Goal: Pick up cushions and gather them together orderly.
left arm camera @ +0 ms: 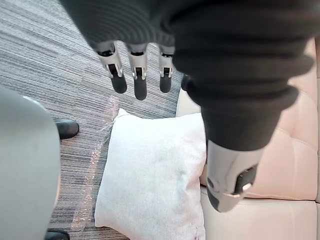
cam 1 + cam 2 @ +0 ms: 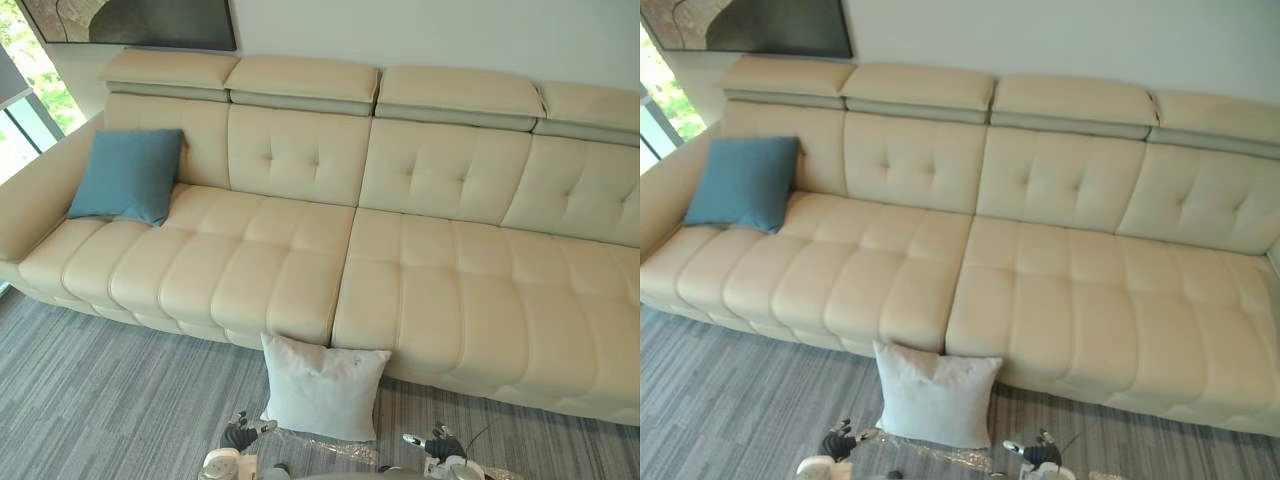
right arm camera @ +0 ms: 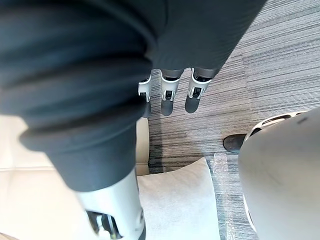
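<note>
The long cream sofa [image 2: 400, 270] stands on grey striped carpet [image 2: 100, 390]. A blue cushion [image 2: 128, 175] leans against the backrest at its left end. A white cushion [image 2: 322, 385] stands on the floor, leaning on the sofa front near the middle seam. The left hand [image 1: 139, 80] and right hand [image 3: 167, 100] hang low at either side of the white cushion, fingers straight, holding nothing. I would take the white cushion first: close both hands evenly on its side edges so it does not fold, lift it above the seat, and set it upright beside the blue one.
</note>
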